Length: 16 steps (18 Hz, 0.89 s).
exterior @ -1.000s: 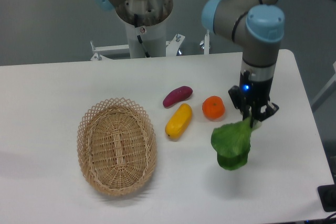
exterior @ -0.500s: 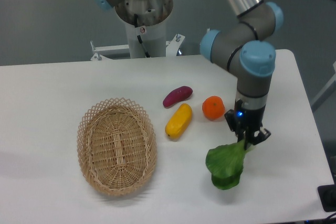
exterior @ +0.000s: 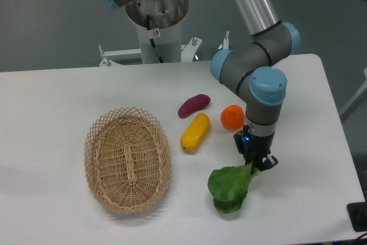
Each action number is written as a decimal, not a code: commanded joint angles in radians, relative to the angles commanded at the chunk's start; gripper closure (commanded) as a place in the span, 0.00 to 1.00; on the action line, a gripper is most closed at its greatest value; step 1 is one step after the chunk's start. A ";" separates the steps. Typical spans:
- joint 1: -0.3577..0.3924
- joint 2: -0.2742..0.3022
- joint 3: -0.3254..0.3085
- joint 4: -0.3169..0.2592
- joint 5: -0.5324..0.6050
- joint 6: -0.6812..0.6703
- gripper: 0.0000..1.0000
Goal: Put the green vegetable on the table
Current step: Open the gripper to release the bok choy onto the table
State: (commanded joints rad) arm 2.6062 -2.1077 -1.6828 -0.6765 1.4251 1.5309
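Observation:
The green vegetable (exterior: 230,187) has broad dark green leaves and hangs low over the white table (exterior: 298,199), at the front right of centre. Its leaf tip seems to touch or nearly touch the tabletop. My gripper (exterior: 254,164) is shut on its stem end, which is hidden between the fingers. The gripper points down at a slight tilt, just below the orange.
An oval wicker basket (exterior: 127,159) stands at the left front. A yellow oblong vegetable (exterior: 195,132), a purple sweet potato (exterior: 194,105) and an orange (exterior: 233,117) lie in the middle, just left of and behind the gripper. The robot base (exterior: 156,18) is at the back.
The gripper has moved left, toward the front and down with the green vegetable, bringing its leaves close to the tabletop. The other objects have not moved.

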 joint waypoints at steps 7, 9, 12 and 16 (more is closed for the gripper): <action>0.000 0.009 0.008 0.003 0.002 -0.098 0.00; -0.002 0.012 0.017 0.002 0.002 -0.150 0.00; -0.002 0.021 0.041 0.002 0.002 -0.239 0.00; -0.002 0.052 0.064 0.002 0.000 -0.281 0.00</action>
State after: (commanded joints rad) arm 2.6047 -2.0557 -1.6183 -0.6750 1.4251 1.2502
